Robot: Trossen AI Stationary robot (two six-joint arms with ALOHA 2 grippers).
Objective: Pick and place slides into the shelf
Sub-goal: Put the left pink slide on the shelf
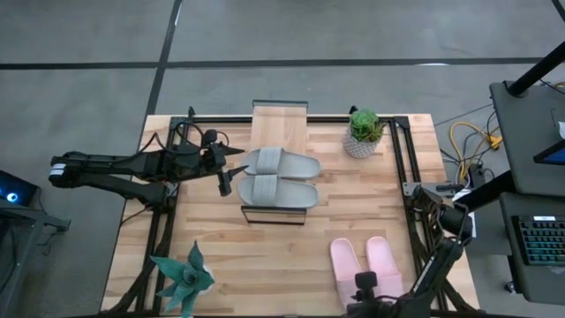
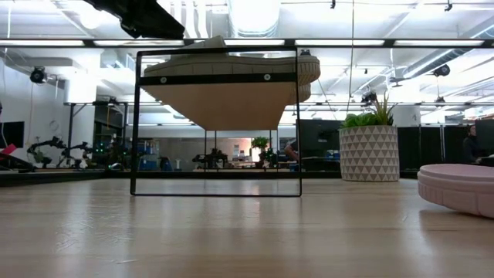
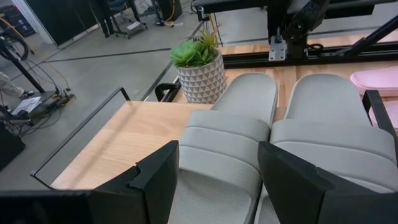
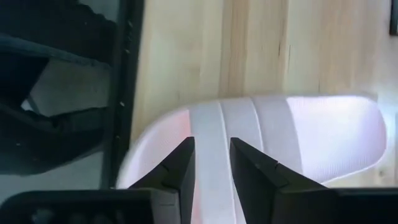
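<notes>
Grey slides (image 1: 281,177) lie side by side on the shelf (image 1: 280,122) at mid-table, the left gripper (image 1: 225,170) open at their toes. Pink slides (image 1: 367,265) sit near the tabletop's front edge; the right gripper (image 4: 211,163) hovers over one's strap (image 4: 214,134).

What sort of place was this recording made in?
Probably a robotics lab or workshop. The light wooden tabletop stands on a grey concrete floor, with a black keyboard on a desk alongside. Beyond it lies an open hall with more arm-like rigs.
</notes>
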